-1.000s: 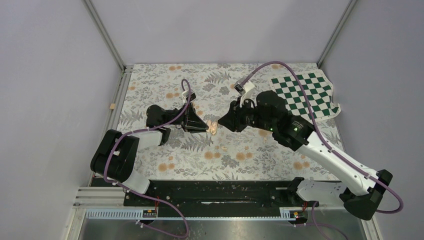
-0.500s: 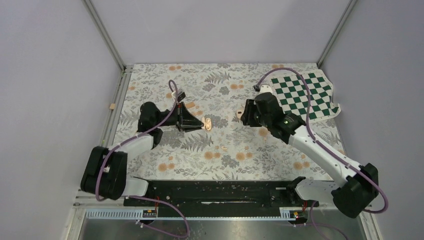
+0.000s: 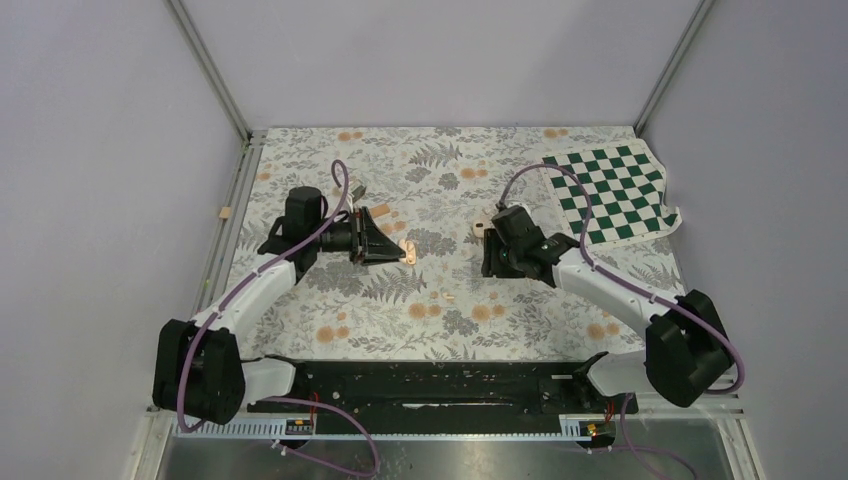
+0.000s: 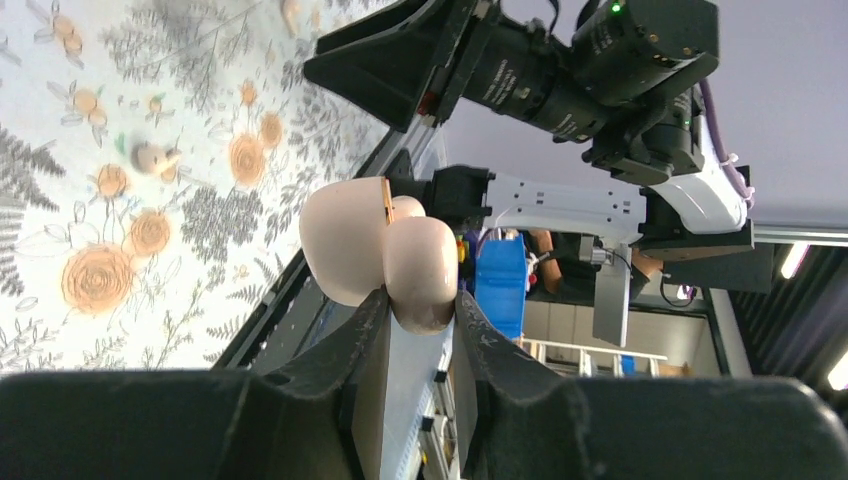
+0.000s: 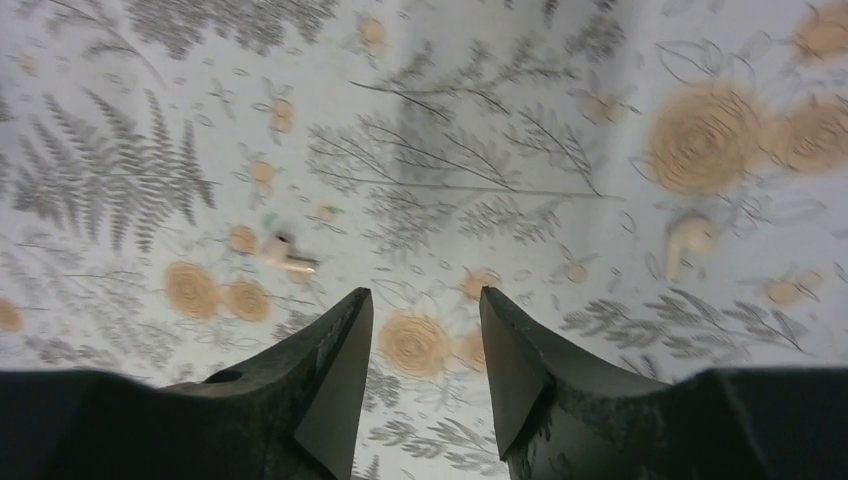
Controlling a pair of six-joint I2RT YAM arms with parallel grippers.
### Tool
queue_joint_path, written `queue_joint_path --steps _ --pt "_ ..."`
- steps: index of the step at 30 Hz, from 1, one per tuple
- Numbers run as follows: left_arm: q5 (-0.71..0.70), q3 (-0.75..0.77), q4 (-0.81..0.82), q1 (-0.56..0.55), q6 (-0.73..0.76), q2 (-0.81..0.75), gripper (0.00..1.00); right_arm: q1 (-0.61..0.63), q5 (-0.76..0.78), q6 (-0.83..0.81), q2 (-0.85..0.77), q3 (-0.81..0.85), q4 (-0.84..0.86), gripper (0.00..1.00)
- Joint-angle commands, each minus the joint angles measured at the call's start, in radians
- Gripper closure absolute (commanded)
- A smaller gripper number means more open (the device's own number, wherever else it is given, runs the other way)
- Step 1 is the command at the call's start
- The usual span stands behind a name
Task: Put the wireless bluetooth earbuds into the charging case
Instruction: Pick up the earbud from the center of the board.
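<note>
1. Two arms reach over a floral-printed surface (image 3: 420, 330), the left one from the left and the right one from the right, with their tips well apart.
2. Left gripper (image 3: 395, 248): lying roughly level and pointing toward the middle of the surface. Its fingers (image 4: 372, 330) are pressed in on the charging case (image 4: 420, 262).
3. Charging case: pale peach-pink and rounded, pinched at its lower end between the two dark fingers and raised off the surface. The left wrist view shows two rounded halves side by side with a thin orange edge between them. Its inside is visible from above.
4. Right gripper (image 3: 490, 262): pointing down over the surface right of centre. Its fingers (image 5: 335, 380) are spread with a clear gap, and only the floral print shows between them.
5. One earbud (image 3: 449, 297): tiny and pale cream, lying loose on the surface between the two arms. It is nearer the bases than either gripper and touches neither.
6. Second pale bud-like shape (image 5: 690, 240): lies on the surface at the right of the right wrist view. It is too blurred to identify.
7. Green-and-white checkered cloth (image 3: 610, 190): lies flat at the far right corner, apart from both arms.
</note>
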Motion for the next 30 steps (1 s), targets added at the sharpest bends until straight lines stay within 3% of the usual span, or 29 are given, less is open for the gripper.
queue_joint_path --steps 1,3,6,15,30 --pt "0.07 -0.022 -0.006 -0.03 0.03 0.037 1.0 -0.016 0.201 -0.028 -0.119 -0.059 -0.061 0.46" --pt "0.053 0.006 -0.089 -0.071 0.1 0.053 1.0 -0.08 0.241 -0.034 -0.162 -0.1 -0.075 0.44" --pt "0.016 0.037 -0.123 -0.127 0.135 0.064 1.0 -0.2 0.178 -0.026 -0.202 -0.154 -0.067 0.46" --pt "0.02 0.082 -0.069 -0.155 0.101 0.083 1.0 -0.309 0.037 0.019 -0.107 -0.18 0.009 0.5" --pt "0.034 0.088 -0.031 -0.156 0.089 0.118 1.0 -0.334 -0.005 0.012 0.011 -0.14 0.048 0.55"
